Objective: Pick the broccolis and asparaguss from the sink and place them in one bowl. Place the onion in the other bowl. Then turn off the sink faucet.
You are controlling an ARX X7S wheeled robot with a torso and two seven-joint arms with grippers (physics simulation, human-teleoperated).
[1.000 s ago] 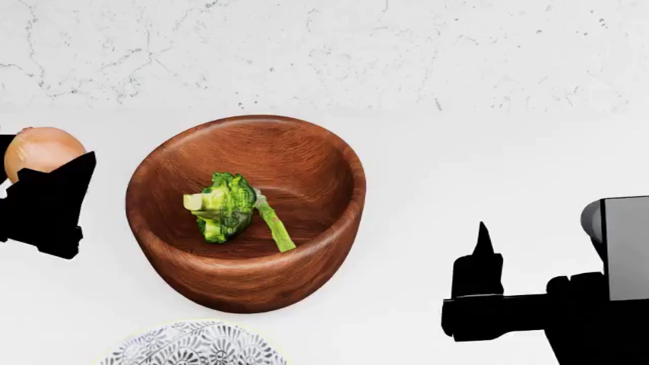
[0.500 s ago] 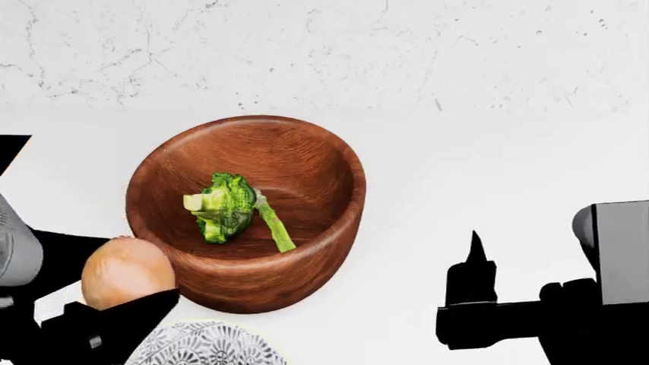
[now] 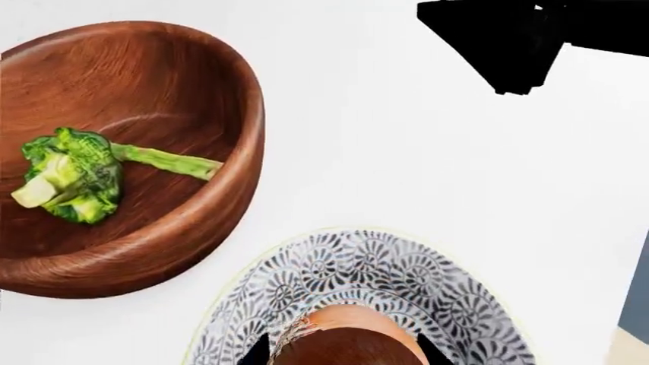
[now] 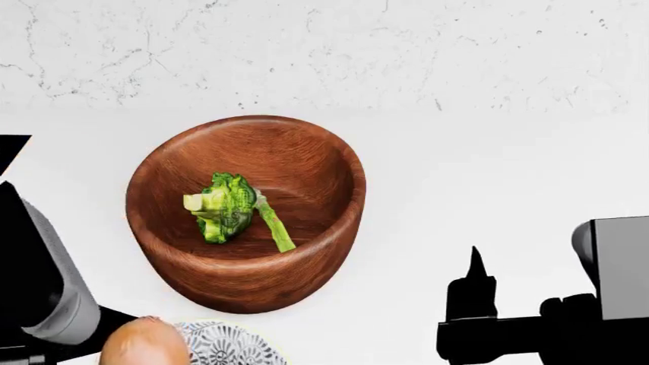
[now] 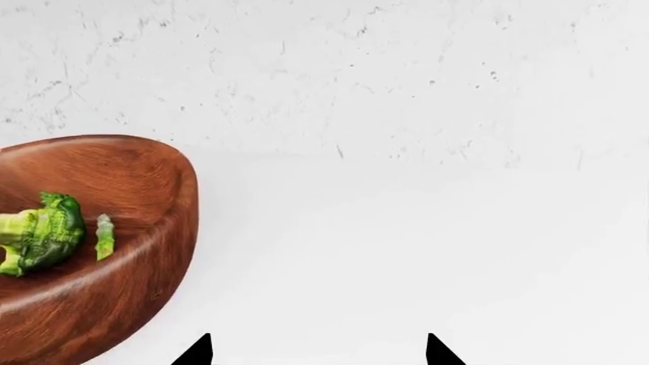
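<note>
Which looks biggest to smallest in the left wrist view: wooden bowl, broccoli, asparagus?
1. wooden bowl, largest by far.
2. broccoli.
3. asparagus, thinnest; its length looks about like the broccoli's width, so that pair is close.

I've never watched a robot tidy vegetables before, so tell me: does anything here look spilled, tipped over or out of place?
Nothing stands out. The wooden bowl sits upright with the broccoli and asparagus inside. The left hand holds the onion over the patterned bowl. No spills show on the white counter.

Bright, even, sharp renders; soft faint shadows, light perhaps from overhead.
</note>
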